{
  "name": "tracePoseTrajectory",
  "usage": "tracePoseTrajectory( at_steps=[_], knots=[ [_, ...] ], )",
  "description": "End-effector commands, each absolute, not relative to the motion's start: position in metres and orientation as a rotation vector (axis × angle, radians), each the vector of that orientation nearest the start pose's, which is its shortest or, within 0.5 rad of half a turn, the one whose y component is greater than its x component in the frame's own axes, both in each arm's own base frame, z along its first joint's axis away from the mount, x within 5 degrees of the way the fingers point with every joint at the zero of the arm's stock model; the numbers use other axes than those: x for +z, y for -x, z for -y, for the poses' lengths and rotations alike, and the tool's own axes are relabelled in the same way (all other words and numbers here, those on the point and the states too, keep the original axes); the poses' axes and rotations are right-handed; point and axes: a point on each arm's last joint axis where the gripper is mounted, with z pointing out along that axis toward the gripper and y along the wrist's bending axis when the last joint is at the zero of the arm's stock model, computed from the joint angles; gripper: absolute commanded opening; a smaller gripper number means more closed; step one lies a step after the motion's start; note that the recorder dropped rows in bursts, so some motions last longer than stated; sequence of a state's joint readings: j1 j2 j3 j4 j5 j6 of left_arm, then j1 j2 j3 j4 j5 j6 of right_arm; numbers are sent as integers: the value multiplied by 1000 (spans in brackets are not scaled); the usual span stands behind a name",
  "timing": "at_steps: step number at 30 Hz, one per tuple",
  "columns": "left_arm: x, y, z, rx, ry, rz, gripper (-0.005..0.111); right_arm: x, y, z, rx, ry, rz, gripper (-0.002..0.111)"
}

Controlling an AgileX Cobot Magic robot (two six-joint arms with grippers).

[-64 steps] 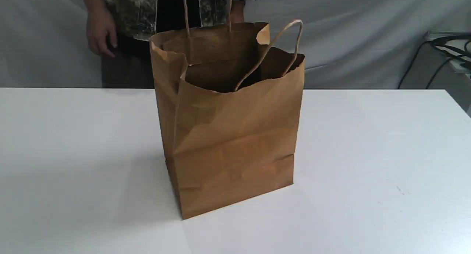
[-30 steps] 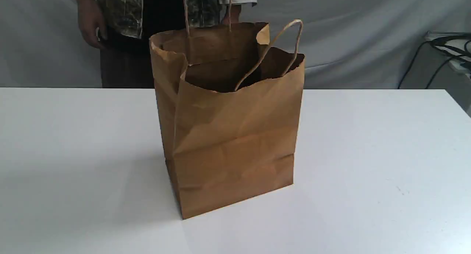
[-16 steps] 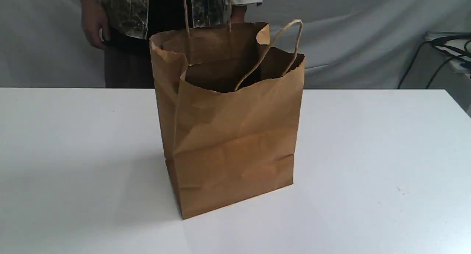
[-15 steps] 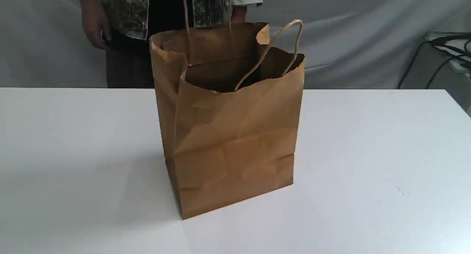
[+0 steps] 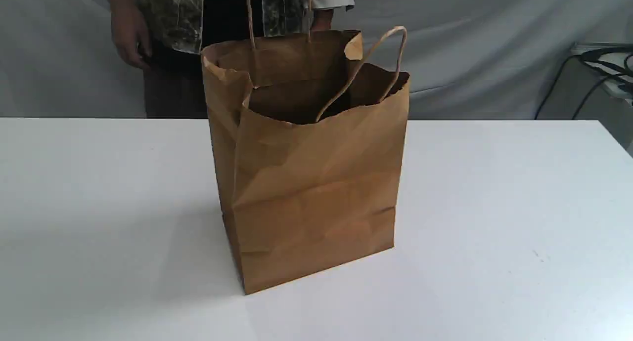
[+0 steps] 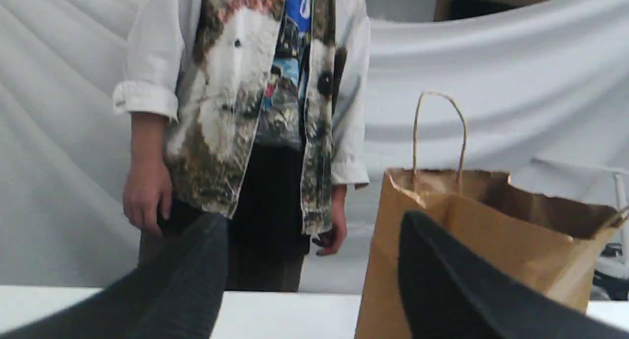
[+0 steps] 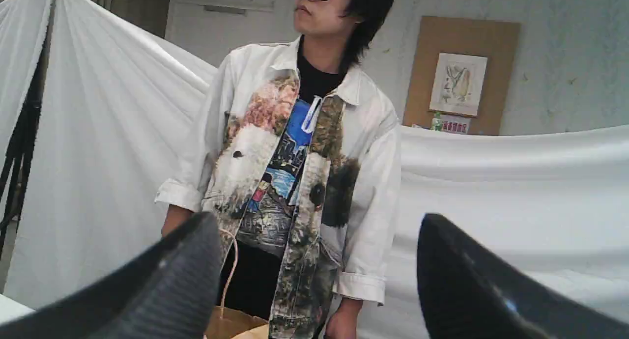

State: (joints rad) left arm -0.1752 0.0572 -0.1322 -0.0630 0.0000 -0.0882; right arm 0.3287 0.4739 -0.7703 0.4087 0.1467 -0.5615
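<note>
Both the left fingers (image 6: 186, 280) and the right fingers (image 7: 172, 280) are standing wide apart and holding nothing. Neither pair is touching anything, and neither is showing in the exterior view.

Just beyond the left fingers the bag (image 6: 516, 240) is looming large, partly hidden by one finger, so it is lying ahead of that arm and to its right. Past the right fingers only the very top of the bag is peeking in, ahead and to the left. The left arm is looking the nearer of the two, though I cannot be sure.

The bag is standing upright in the middle of the bench (image 5: 494, 207), with its long axis vertical, its mouth gaping upward and one corner turning toward the near edge. Its far handle (image 5: 249, 20) is rising straight, while the near handle (image 5: 395, 29) is leaning over to the right.

Behind the far edge a person (image 5: 173, 15) is standing with one hand (image 5: 127, 39) hanging at the left.

Against the earliest frame, the bag is sitting exactly where it was. Only the person is shifting, the hand now a touch further left and higher.
</note>
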Motion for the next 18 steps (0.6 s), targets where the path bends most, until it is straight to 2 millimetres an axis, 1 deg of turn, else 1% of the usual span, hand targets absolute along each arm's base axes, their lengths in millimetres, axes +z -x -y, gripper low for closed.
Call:
tracePoseTrajectory(
  at_steps=[1, 5, 8, 13, 15, 18],
  knots=[
    [257, -46, 7, -272, 5, -1351, 54, 419, -73, -31, 175, 385, -1292, 57],
    [257, -46, 7, -272, 5, -1344, 54, 416, -74, -32, 125, 439, -1318, 57],
    [257, -46, 7, -272, 5, -1344, 54, 419, -74, -30, 107, 425, -1287, 57],
    [257, -46, 7, -272, 5, -1344, 54, 420, -75, -30, 120, 396, -1272, 50],
    [257, -46, 7, -271, 7, -1344, 54, 414, -79, -31, 134, 388, -1296, 44],
    [257, -46, 7, -271, 6, -1344, 54, 386, -90, -34, 158, 378, -1377, 33]
  ],
)
